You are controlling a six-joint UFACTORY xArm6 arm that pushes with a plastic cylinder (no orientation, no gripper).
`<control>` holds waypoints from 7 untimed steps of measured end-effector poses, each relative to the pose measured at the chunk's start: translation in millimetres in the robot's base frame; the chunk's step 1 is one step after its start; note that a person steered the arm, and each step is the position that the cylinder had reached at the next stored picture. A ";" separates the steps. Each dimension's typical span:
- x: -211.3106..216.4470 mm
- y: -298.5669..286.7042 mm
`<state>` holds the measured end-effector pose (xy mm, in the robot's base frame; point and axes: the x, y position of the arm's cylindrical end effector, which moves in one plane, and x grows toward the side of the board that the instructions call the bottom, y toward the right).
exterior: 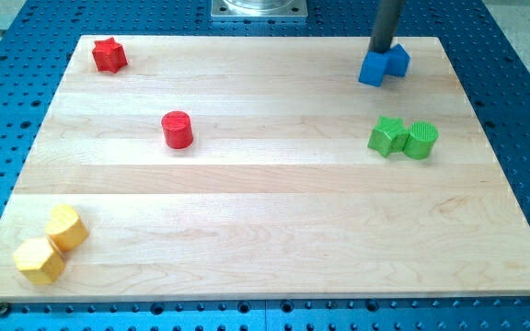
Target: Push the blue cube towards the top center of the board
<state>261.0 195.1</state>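
Blue perforated table [7, 37] carrying a pale wooden board [265, 202] with coloured blocks.

View's left to right: two yellow blocks [51, 244] touch at the board's bottom left corner; a red star [109, 55] sits top left; a red cylinder [178, 130] stands upper left of centre; a green block [387, 135] touches a green cylinder [420, 140] at mid right; the blue cube [374, 70] lies top right, touching a second blue block [397, 60]. My tip [380, 51] meets the blue cube's far side. A rod-shaped end effector is fitted; jaw state does not apply.
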 end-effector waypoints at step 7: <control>46.6 -99.9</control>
<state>307.6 95.2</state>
